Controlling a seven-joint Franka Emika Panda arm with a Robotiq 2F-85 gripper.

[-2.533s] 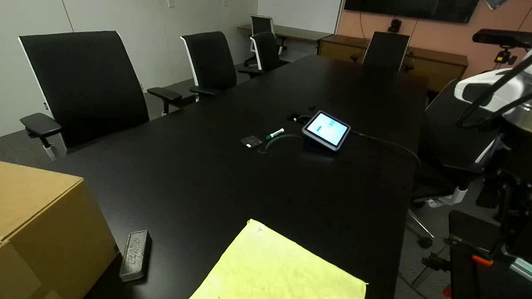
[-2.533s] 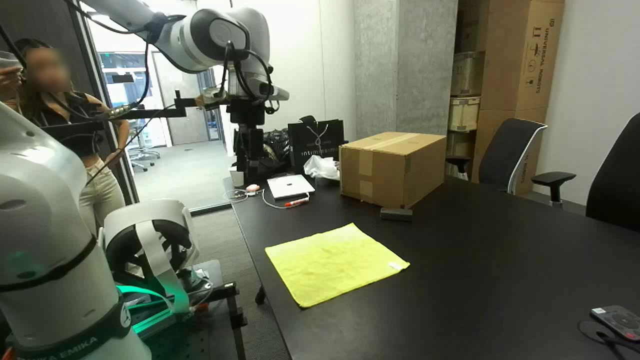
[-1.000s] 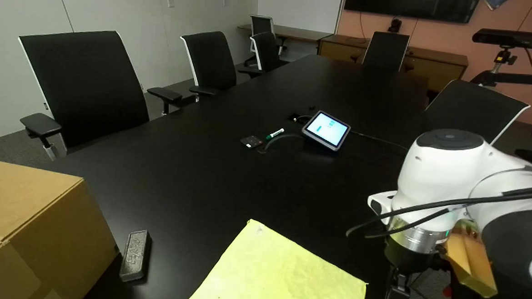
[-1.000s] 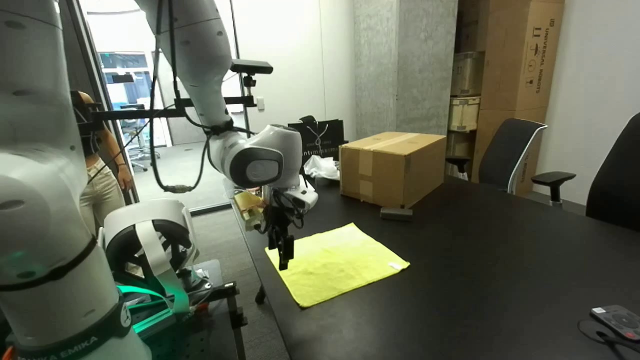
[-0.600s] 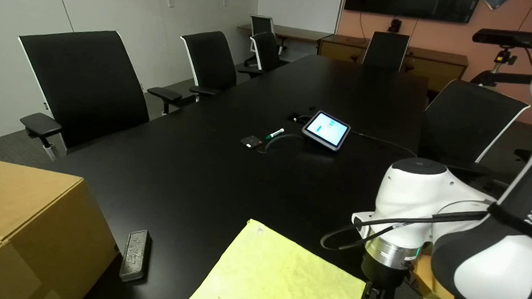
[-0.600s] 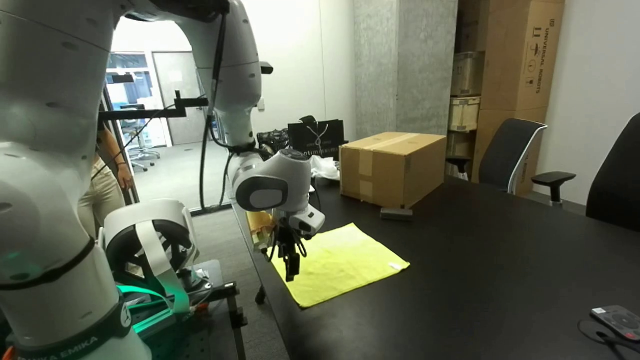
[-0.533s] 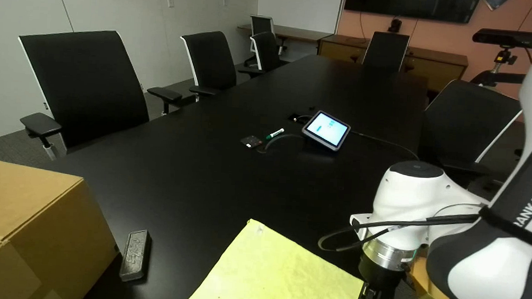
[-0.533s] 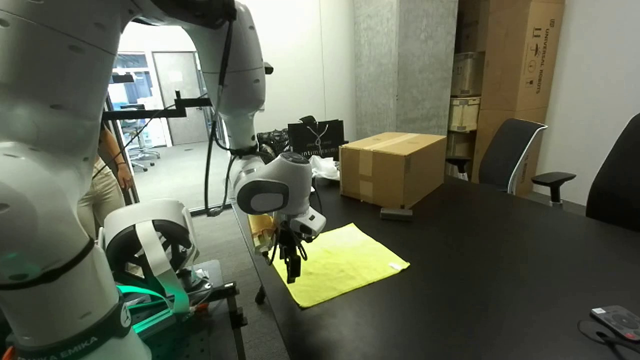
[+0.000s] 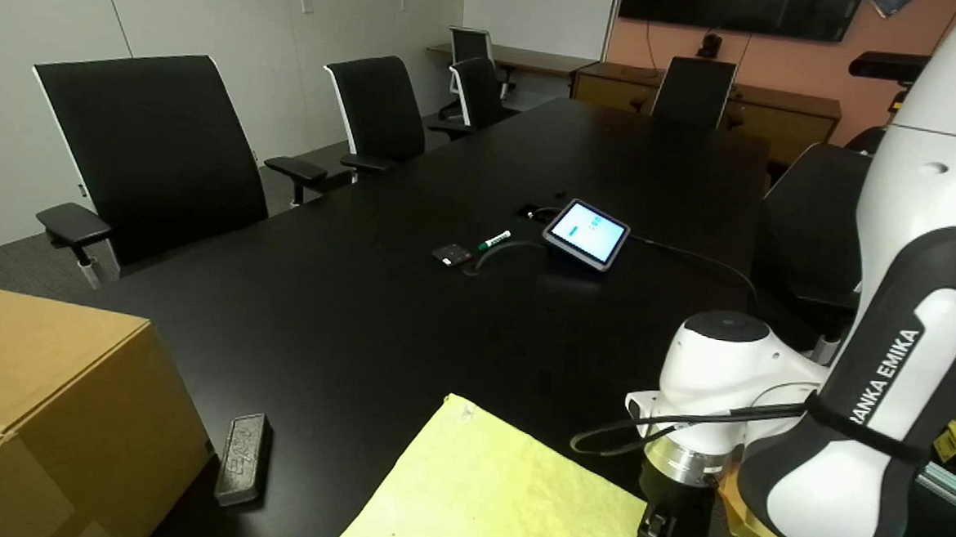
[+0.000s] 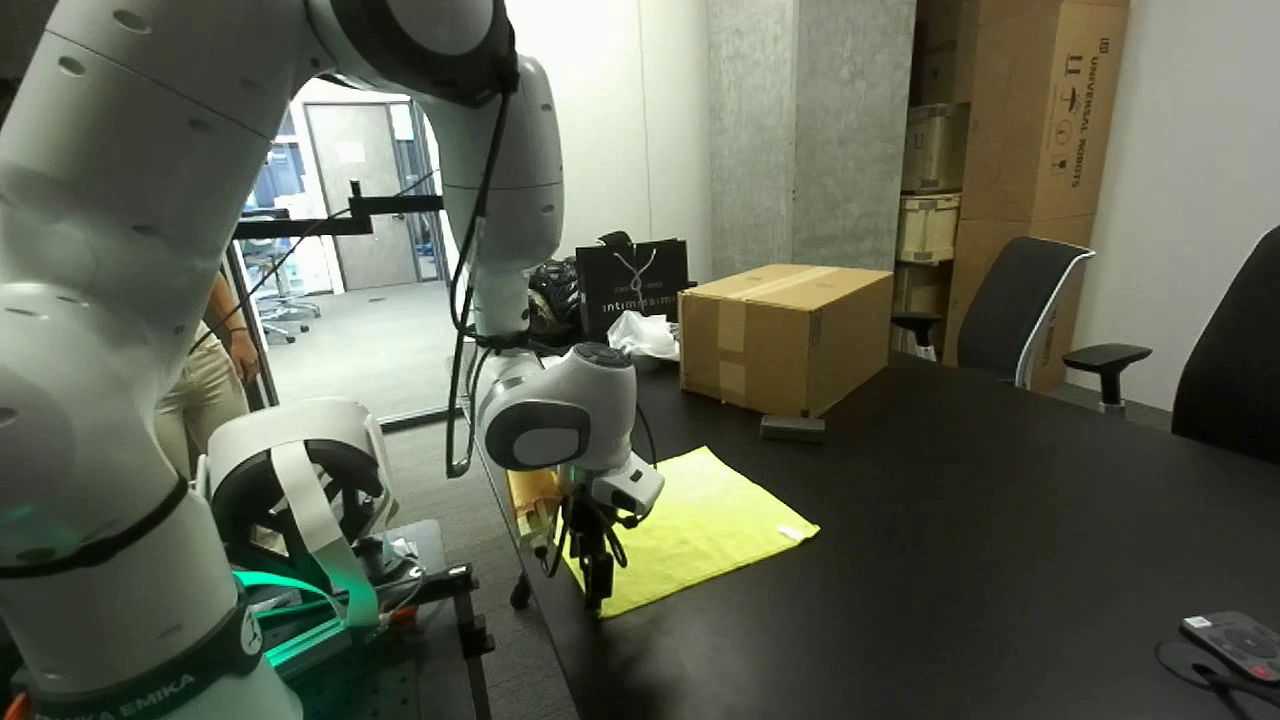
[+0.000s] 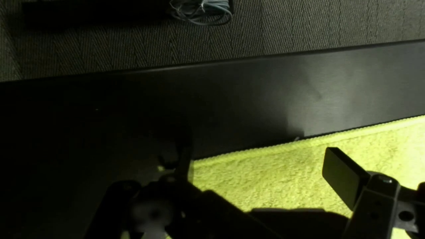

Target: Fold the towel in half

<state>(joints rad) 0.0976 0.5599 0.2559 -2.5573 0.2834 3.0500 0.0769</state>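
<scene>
In the wrist view the gripper (image 11: 259, 166) is spread wide, its fingers (image 11: 343, 179) well apart: one is above the towel (image 11: 292, 176) at lower right, the darker one is left of centre beside the towel's corner; whether either touches cloth I cannot tell. In an exterior view the arm (image 10: 170, 130) comes from upper left, the gripper pointing down at the towel's lowest corner; the towel lies flat at the centre, below a cardboard box (image 10: 745, 350) and a dark block (image 10: 792, 430). In an exterior view the towel runs off the bottom edge, with a lit tablet (image 9: 586, 233) above centre.
</scene>
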